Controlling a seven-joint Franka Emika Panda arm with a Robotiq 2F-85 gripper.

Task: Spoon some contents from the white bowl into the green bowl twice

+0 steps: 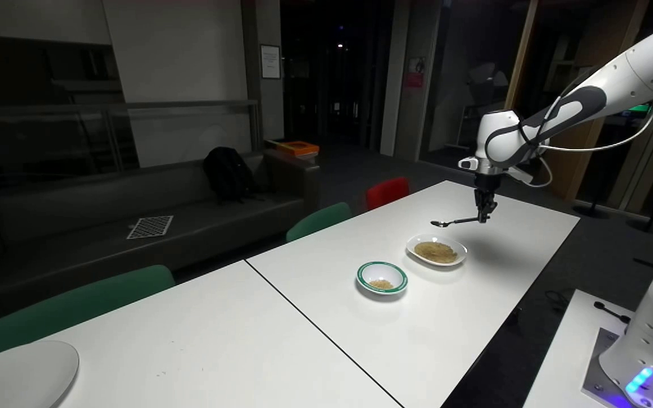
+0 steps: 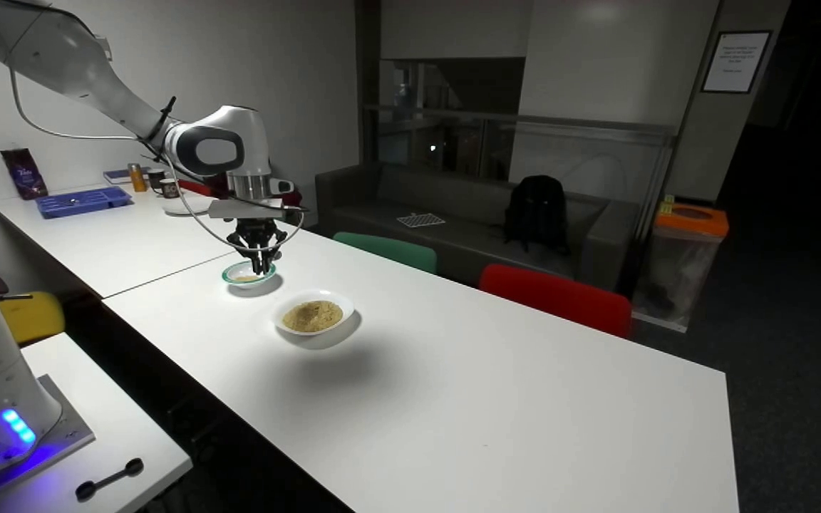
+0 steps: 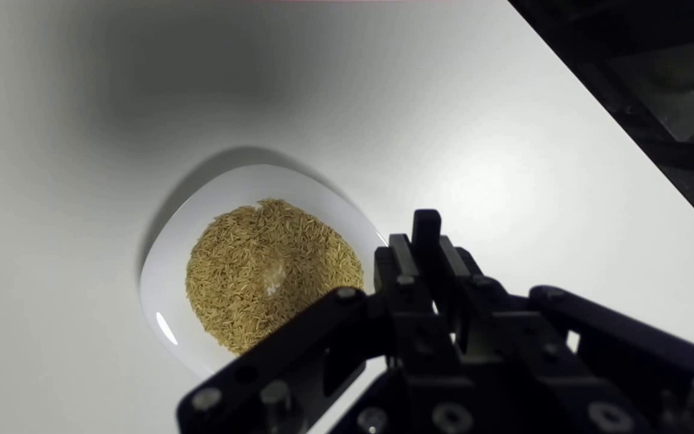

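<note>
In an exterior view, the Robotiq gripper [image 1: 483, 217] hangs in the air over the white table [image 1: 315, 272], closed tight on the handle of a spoon [image 1: 459, 221] that juts left, roughly level; whether its scoop is loaded is too small to tell. Lower and to the left stands the white bowl [image 1: 429, 238], spread with tan-brown rice-like grains [image 3: 238, 274], and, apart from it, further left and nearer, the green-rimmed bowl [image 1: 379, 272] holds a small heap of similar grains [image 1: 381, 284].

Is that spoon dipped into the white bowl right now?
No, an exterior view shows the claw holding the spoon up in the air, apart from the white bowl.
</note>
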